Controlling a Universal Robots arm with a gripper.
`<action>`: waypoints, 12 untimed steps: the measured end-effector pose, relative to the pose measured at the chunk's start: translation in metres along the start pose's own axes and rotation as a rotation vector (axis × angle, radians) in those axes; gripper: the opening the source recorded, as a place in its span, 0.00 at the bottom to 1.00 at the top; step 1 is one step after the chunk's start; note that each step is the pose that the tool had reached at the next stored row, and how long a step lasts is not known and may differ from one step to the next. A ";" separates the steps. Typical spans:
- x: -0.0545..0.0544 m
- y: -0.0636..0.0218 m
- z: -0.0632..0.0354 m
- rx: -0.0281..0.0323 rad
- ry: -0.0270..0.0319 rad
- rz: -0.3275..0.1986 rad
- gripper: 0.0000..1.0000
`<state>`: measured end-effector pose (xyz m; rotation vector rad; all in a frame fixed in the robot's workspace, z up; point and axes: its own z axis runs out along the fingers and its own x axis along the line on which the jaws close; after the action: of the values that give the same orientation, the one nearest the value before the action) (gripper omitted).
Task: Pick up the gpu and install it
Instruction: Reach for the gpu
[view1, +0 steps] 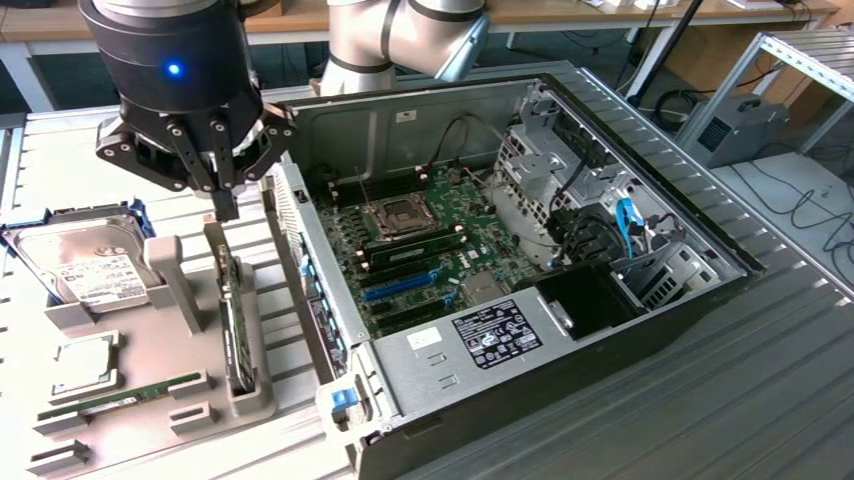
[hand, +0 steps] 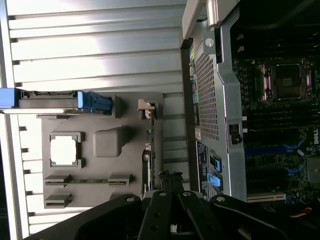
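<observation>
Black and close against the lens in the exterior view, the single gripper (view1: 224, 212) hangs from one grey robot arm (view1: 400, 35). Its two fingers (view1: 218, 185) are pressed together with nothing between them. In the wrist view the gripper (hand: 170, 176) has its tips meeting just to the right of the thin edge of the gpu (hand: 149, 150); whether they touch it I cannot tell.

One open computer case (view1: 627, 330) lies on its side on the ribbed metal table (view1: 747, 400), taking up the exterior view's right. Inside it sits one motherboard (view1: 441, 225) with one bare processor socket (view1: 400, 215) and blue expansion slots (view1: 398, 288) below that.

Just beside the case, on the exterior view's left, lies one grey parts holder (view1: 160, 420), and four parts stand or lie in it. One hard drive (view1: 87, 265) with a white label leans at its far end. The one gpu (view1: 238, 335) stands on edge in the slot nearest the case, a dark narrow card running along the holder's length, not in the case. One square processor chip (view1: 83, 362) lies flat in its own recess. One long green memory stick (view1: 120, 395) lies in the groove second from the front.

One small blue latch (view1: 343, 400) sits on the case's near corner.
</observation>
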<state>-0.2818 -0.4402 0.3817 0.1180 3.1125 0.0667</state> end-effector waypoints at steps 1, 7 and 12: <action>0.000 -0.0002 0.0000 0.0000 0.0000 0.000 0.11; 0.000 -0.0018 -0.0001 0.0000 0.0000 0.000 0.11; 0.000 -0.0031 -0.0001 0.0000 0.0000 0.000 0.11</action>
<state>-0.2818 -0.4434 0.3817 0.1180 3.1125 0.0667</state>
